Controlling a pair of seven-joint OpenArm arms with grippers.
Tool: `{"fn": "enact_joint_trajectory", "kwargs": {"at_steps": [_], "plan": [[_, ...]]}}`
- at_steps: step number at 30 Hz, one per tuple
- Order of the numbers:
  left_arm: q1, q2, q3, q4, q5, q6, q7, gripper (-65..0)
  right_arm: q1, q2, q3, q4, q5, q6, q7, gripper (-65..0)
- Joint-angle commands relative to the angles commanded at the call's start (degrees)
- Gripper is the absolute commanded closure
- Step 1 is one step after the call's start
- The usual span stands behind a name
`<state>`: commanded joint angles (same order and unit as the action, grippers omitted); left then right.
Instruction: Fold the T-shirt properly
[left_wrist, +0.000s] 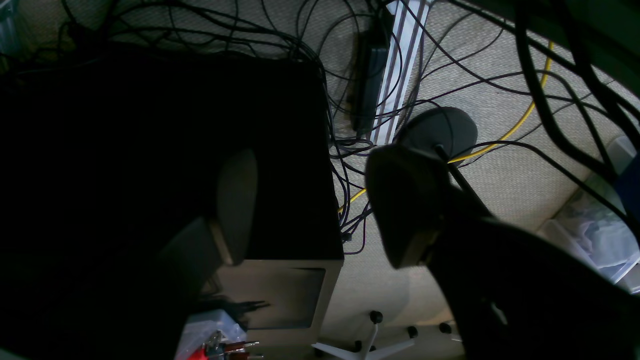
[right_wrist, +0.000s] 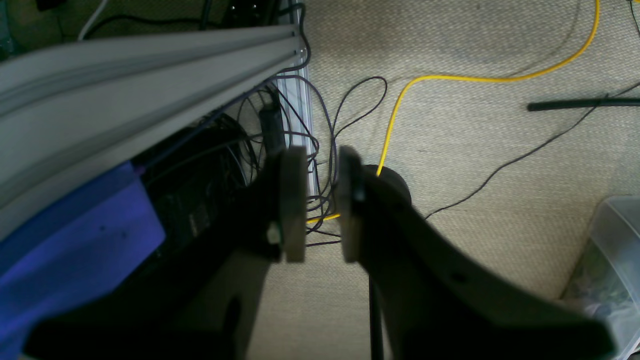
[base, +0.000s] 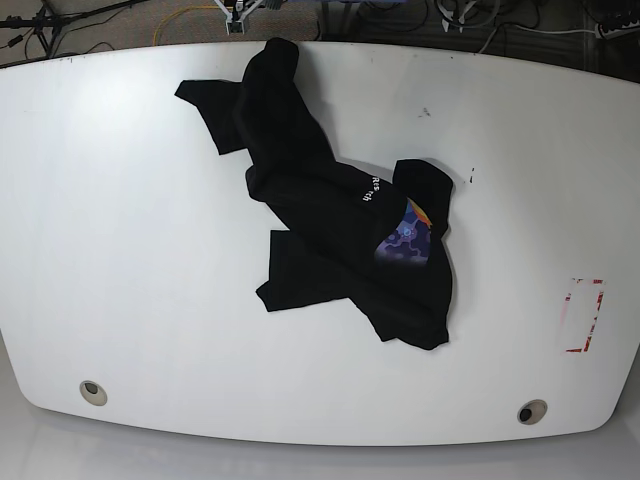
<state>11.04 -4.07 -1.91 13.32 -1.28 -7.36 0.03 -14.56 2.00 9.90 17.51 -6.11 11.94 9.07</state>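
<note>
Base view first: the T-shirt (base: 345, 215) lies crumpled on the white counter (base: 120, 250), a dark rumpled heap running from the far edge near the middle down toward the centre. One sleeve sticks out toward the far-left side, a flap juts toward the near-left, and part of the purple-blue graphic with a sliver of white lettering shows on top. A red-outlined mark (base: 582, 315) sits near the right edge. Neither arm appears over the counter.

Left wrist view: the left gripper (left_wrist: 310, 210) hangs off the counter, looking down at carpet, a tangle of black cables (left_wrist: 350, 165) and a yellow cable (left_wrist: 520, 120). Its jaws stand wide apart, holding nothing.

Right wrist view: the right gripper (right_wrist: 315, 205) also points at the floor, beside a grey aluminium rail (right_wrist: 150, 65). Its jaws are narrow, a slim gap between them, nothing held.

From where I stand, the fold has not begun. The risk is in the bunching: layers overlap, so a pinch could catch two layers or a buried sleeve and drag the heap rather than spread it. The hem near the far edge could also slip off if pulled that way.
</note>
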Motion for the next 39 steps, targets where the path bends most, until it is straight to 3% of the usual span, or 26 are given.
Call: {"fn": "enact_joint_trajectory", "kwargs": {"at_steps": [39], "plan": [[4.0, 0.0, -0.1, 8.0, -0.2, 0.3, 0.5, -36.0, -0.5, -0.9, -0.2, 1.1, 0.1, 0.18, -0.2, -10.3]]}}
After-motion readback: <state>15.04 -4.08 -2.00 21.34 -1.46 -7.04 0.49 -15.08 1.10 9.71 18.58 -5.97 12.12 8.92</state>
